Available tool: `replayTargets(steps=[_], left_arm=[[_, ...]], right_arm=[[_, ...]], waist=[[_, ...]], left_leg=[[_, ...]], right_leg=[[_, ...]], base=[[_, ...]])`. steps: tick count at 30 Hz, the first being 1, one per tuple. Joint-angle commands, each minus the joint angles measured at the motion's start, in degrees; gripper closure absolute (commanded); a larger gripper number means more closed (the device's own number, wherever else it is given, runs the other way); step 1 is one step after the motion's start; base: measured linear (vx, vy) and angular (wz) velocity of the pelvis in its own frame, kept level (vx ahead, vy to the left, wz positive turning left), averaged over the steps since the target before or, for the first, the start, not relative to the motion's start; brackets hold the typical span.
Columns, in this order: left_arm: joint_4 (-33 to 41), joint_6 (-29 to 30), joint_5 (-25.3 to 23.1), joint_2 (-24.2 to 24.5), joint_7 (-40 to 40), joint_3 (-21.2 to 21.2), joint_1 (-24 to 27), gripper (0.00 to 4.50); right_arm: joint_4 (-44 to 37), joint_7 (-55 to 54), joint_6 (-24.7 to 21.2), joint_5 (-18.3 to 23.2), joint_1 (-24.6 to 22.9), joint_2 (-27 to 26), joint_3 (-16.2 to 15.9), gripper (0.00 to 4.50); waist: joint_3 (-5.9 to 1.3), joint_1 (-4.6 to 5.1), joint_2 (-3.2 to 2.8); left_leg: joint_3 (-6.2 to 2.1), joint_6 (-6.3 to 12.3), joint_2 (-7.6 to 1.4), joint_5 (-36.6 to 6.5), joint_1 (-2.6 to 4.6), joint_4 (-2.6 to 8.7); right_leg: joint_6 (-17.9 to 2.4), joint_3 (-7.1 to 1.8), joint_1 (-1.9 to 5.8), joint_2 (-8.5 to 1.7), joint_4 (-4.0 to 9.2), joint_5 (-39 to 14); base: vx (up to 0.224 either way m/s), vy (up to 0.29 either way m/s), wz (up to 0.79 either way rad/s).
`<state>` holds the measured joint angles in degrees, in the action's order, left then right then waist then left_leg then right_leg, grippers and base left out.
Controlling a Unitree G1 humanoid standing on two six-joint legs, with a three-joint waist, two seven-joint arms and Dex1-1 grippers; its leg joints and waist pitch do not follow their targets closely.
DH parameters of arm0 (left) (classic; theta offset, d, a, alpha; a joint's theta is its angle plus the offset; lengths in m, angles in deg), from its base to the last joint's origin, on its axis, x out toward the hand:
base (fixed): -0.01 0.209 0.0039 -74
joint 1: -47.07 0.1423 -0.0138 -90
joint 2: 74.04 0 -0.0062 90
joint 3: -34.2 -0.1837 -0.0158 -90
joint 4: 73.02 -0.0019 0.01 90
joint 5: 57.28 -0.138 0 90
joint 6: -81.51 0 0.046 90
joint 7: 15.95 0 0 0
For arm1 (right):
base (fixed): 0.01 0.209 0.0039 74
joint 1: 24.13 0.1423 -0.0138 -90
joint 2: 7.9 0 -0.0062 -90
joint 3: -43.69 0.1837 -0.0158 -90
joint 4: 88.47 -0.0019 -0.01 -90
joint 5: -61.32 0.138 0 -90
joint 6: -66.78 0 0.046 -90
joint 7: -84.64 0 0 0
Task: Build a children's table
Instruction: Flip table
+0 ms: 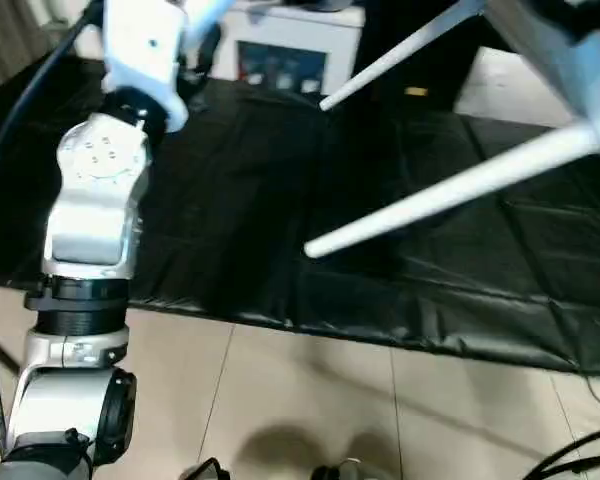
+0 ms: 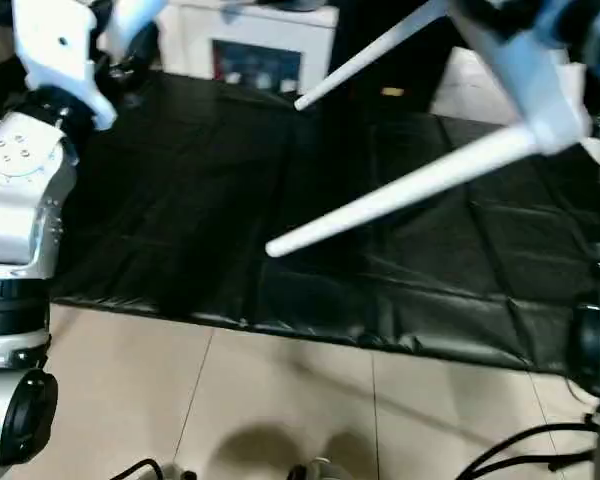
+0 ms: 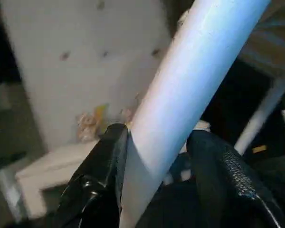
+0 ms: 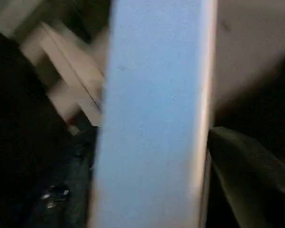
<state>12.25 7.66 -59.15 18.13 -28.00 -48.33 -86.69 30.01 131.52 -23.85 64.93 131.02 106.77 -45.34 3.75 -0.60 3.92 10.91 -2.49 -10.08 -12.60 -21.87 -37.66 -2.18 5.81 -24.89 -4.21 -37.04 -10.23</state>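
White plastic children's table is up off the black mat, two tapered legs sticking out. Left claw clamps a white round leg. Right claw pinches the table's flat edge.

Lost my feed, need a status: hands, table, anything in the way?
Left hand closed on a white leg. Right hand around a white table part. Two legs up over the black mat. No obstruction seen.

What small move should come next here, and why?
Probably keep both grips and turn the table so its legs point down at the black mat. Two legs jut out sideways in the air; the left gripper clasps one leg, the right gripper a white part.
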Motion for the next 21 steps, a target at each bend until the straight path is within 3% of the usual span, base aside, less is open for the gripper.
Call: replayTargets(steps=[1, 2, 3, 5, 9, 12, 14, 15, 16, 17, 21], left_arm=[[-2.22, 4.19, 2.12, -2.25, 0.96, -0.61, 1.75, 2.65], [-2.42, 4.99, 2.2, -3.06, 1.63, -0.55, 2.32, 2.71], [-2.42, 4.99, 2.2, -3.06, 1.63, -0.55, 2.32, 2.71], [-3.06, 6.02, 2.12, -4.71, 3.17, -0.37, 3.99, 3.06], [-3.66, 7.23, 0.92, -6.08, 4.81, -0.67, 6.43, 3.16], [-4.29, 7.29, 0.41, -6.37, 5.03, -0.98, 7.43, 3.5], [-4.7, 6.94, 0.0, -6.39, 5.26, -1.76, 8.5, 3.53], [-4.7, 6.91, -0.03, -6.38, 5.25, -1.8, 8.53, 3.61], [-4.65, 6.91, -0.06, -6.43, 5.24, -1.93, 8.68, 3.79], [-4.31, 6.94, -0.03, -6.61, 5.23, -2.2, 8.91, 3.89], [-1.71, 7.15, 0.44, -7.79, 5.64, -3.25, 9.81, 4.08]], right_arm=[[-0.23, 4.97, 3.1, 2.39, 0.64, -2.23, -2.05, 0.6], [0.21, 5.03, 4.15, 2.72, 0.92, -2.82, -1.66, 0.35], [0.21, 5.03, 4.15, 2.72, 0.92, -2.82, -1.66, 0.35], [1.71, 4.16, 6.73, 2.5, 1.5, -3.5, -1.57, 0.1], [4.82, 3.63, 12.36, 3.47, 3.08, -4.98, 0.5, 0.0], [5.11, 3.34, 14.84, 4.72, 3.77, -5.94, 1.98, 0.0], [6.15, 2.49, 16.59, 4.81, 4.75, -6.46, 2.69, 0.0], [6.19, 2.47, 16.61, 4.83, 4.78, -6.47, 2.7, 0.0], [6.52, 2.27, 16.57, 4.72, 4.94, -6.46, 2.65, 0.0], [7.03, 1.88, 16.76, 4.17, 4.86, -6.26, 2.32, 0.0], [7.78, 0.03, 16.11, 2.88, 2.53, -5.83, 2.03, 0.0]], waist=[[-3.79, -0.05, 0.89], [-4.03, -0.06, 0.3], [-4.03, -0.06, 0.3], [-4.1, 0.11, 0.22], [-4.62, 0.3, -0.24], [-4.73, 0.29, -0.32], [-4.83, 0.03, -0.8], [-4.97, 0.24, -0.7], [-4.67, 0.12, -0.76], [-4.84, -0.06, -0.71], [-4.39, -0.01, -0.37]], left_leg=[[-1.44, 2.98, -2.13, -11.3, -0.15, 3.39], [-1.46, 3.25, -2.18, -11.59, 0.8, 3.26], [-1.46, 3.25, -2.18, -11.59, 0.8, 3.26], [-1.79, 3.71, -2.59, -11.78, 0.51, 3.63], [-2.4, 3.66, -3.16, -12.07, 0.22, 3.81], [-2.34, 4.06, -3.36, -11.13, 0.17, 3.85], [-2.23, 4.75, -3.49, -8.36, 0.11, 3.85], [-1.98, 5.78, -3.3, -9.98, 0.09, 3.6], [-2.29, 5.55, -3.53, -8.22, -0.27, 3.97], [-2.2, 5.59, -3.59, -7.78, 0.05, 3.88], [-2.22, 3.88, -3.47, -11.25, 0.06, 4.0]], right_leg=[[-2.29, -2.54, 3.48, -3.74, 6.74, -28.82], [-2.49, -2.57, 2.83, -3.7, 7.22, -29.24], [-2.49, -2.57, 2.83, -3.7, 7.22, -29.24], [-4.84, -2.39, 2.99, -3.6, 6.68, -25.59], [-7.43, -2.31, 3.39, -4.06, 6.15, -20.71], [-8.85, -2.43, 3.44, -4.2, 5.93, -17.64], [-10.87, -2.65, 3.49, -4.25, 5.39, -12.56], [-11.74, -2.56, 3.7, -3.88, 5.2, -11.99], [-11.35, -2.64, 3.72, -4.34, 5.18, -11.58], [-11.68, -2.65, 3.73, -4.42, 5.27, -11.03], [-10.47, -2.42, 3.68, -4.46, 5.97, -17.01]], base=[[0.0, 0.0, 0.0], [0.0, 0.0, 0.0], [0.0, 0.0, 0.0], [0.0, 0.0, 0.0], [0.0, 0.0, 0.0], [0.0, 0.0, 0.0], [0.0, 0.0, 0.0], [0.0, 0.0, 0.0], [0.0, 0.0, 0.0], [0.0, 0.0, 0.0], [0.0, 0.0, 0.0]])
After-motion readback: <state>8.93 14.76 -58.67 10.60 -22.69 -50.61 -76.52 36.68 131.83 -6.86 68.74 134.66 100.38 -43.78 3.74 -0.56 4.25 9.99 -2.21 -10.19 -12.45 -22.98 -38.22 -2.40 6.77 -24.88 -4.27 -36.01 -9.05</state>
